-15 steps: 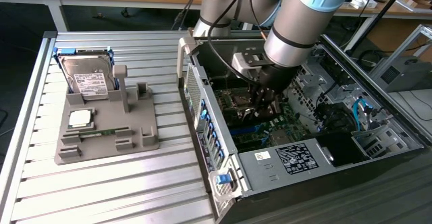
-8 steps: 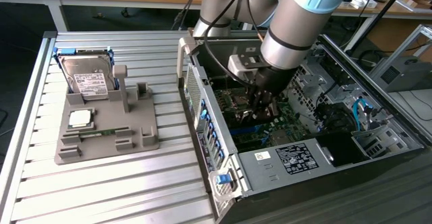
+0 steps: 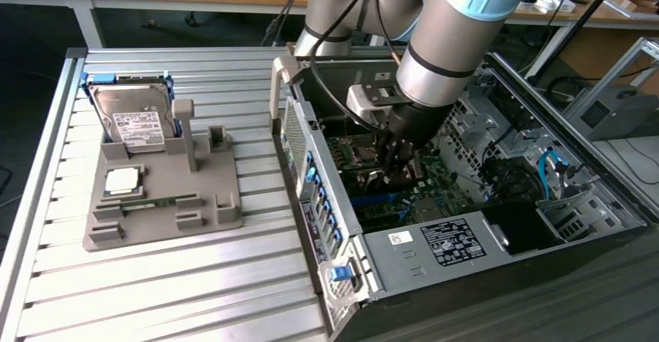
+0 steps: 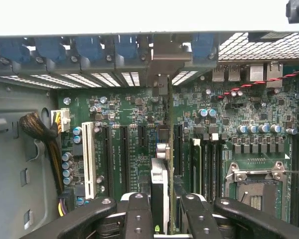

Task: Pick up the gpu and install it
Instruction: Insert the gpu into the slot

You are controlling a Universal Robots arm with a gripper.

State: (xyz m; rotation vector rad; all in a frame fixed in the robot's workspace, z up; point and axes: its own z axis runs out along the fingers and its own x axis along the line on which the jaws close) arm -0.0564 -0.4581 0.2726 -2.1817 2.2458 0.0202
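My gripper (image 4: 164,206) is down inside the open computer case (image 3: 309,149), shut on the gpu (image 4: 160,174). In the wrist view the card stands edge-on between my two black fingers (image 4: 138,211). It runs over the green motherboard (image 4: 129,124) towards the case's slotted rear wall, where its silver bracket (image 4: 170,55) meets the wall. The card sits in line with the dark expansion slots; I cannot tell whether it is seated. In the exterior view my gripper (image 3: 397,160) hangs low over the motherboard, and the arm hides most of the card.
A white slot (image 4: 88,159), a cable bundle (image 4: 37,129), memory slots and the processor socket (image 4: 254,184) surround the card. Outside the case, on the exterior view's left, a grey holder (image 3: 154,203) carries a hard drive (image 3: 134,118), a processor chip (image 3: 123,180) and a memory stick (image 3: 160,201).
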